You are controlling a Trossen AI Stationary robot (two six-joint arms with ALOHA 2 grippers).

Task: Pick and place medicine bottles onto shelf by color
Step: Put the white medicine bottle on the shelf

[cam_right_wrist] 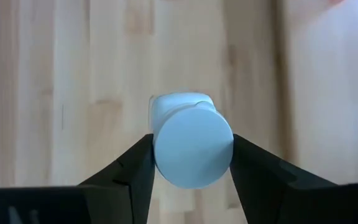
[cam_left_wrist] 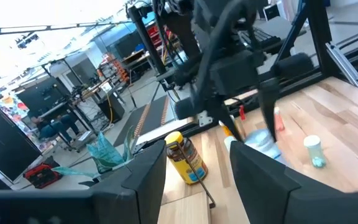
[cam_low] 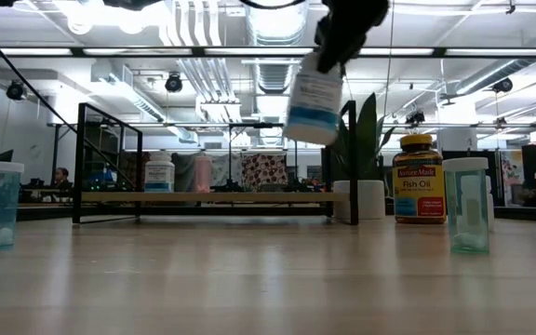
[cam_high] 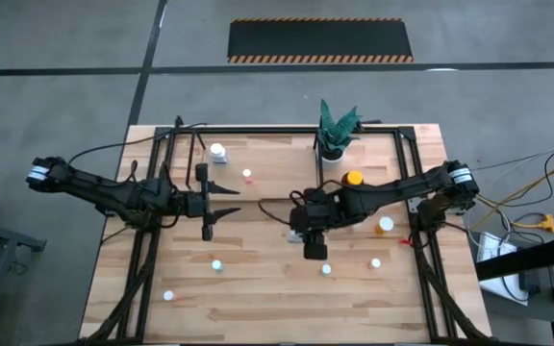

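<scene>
A potted plant, a wooden tabletop and the workshop around them

A green spiky plant [cam_high: 338, 125] stands in a white pot [cam_high: 332, 151] near the far edge of the light wooden tabletop [cam_high: 258, 298]. The table sits on a grey floor [cam_high: 56, 96], where a black mat edged with orange and black stripes [cam_high: 320, 40] lies beyond the far side. In the low view, ducts and lamps hang from the ceiling [cam_low: 203, 65] of the room behind.
</scene>
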